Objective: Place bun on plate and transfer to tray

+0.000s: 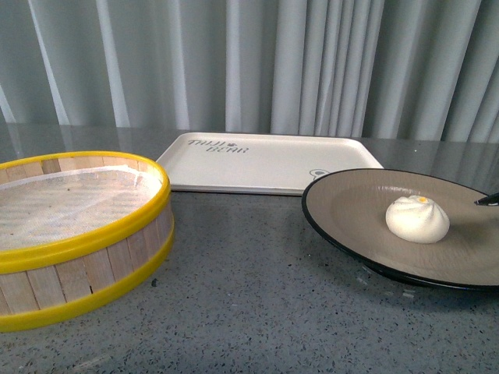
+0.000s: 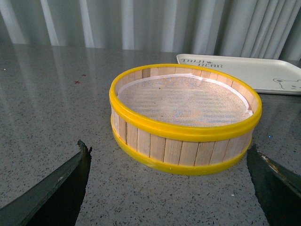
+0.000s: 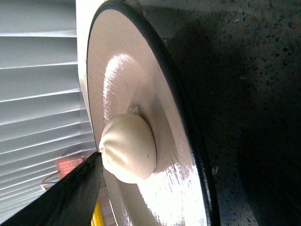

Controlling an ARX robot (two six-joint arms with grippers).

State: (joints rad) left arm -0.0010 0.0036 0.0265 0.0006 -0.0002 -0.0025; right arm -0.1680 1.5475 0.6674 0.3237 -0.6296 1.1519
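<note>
The bun (image 1: pixel 418 220) lies on the right half of the plate (image 1: pixel 351 210), which stands on the table at the right, in front of the tray (image 1: pixel 265 160). My right gripper (image 3: pixel 174 179) is open at the plate's right edge. One dark finger (image 3: pixel 70 197) reaches over the plate right next to the bun (image 3: pixel 129 148), and its tip shows in the front view (image 1: pixel 487 200). The plate's black rim (image 3: pixel 188 136) runs between the jaws. My left gripper (image 2: pixel 167 148) is open and empty, low over the table in front of the steamer basket.
A yellow-rimmed wooden steamer basket (image 1: pixel 78 234) with a white liner stands at the left; it fills the left wrist view (image 2: pixel 183 117). The tray's corner with the lettering lies behind it. Grey curtains hang behind the speckled grey table (image 1: pixel 257 312).
</note>
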